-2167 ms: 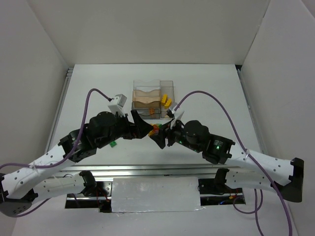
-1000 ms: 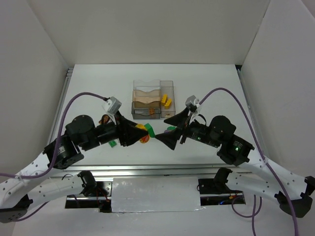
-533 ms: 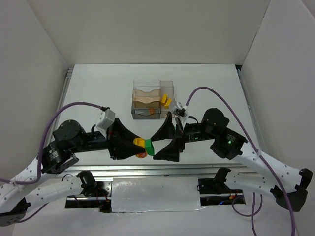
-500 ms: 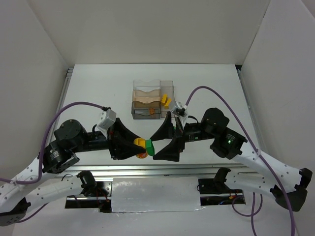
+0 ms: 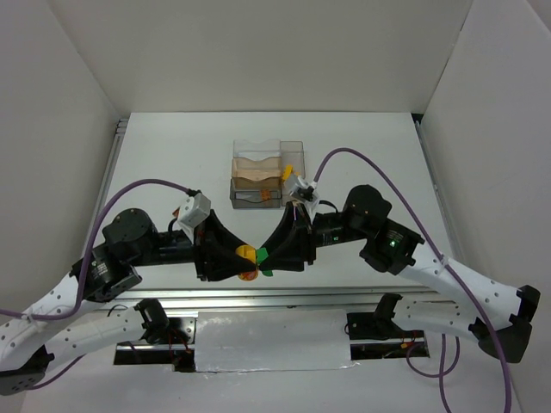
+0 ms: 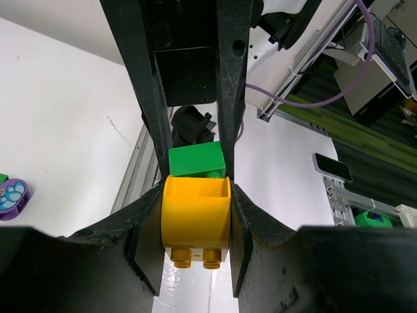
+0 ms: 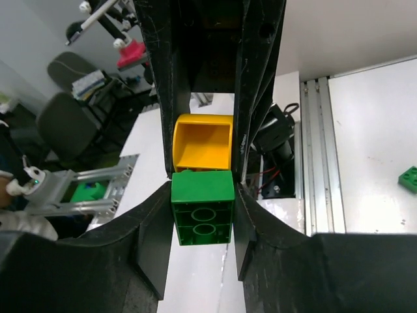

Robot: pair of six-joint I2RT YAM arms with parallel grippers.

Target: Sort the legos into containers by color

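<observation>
legos: yellow brick [image 6: 195, 218] touching green brick [image 7: 202, 215] | left hand [image 6: 195, 212] clamped on yellow | right hand [image 7: 202, 225] clamped on green

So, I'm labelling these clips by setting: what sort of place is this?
Probably a robotics lab: white panel walls box in the white table, an aluminium rail edges it, and dark office chairs stand beyond.
</observation>
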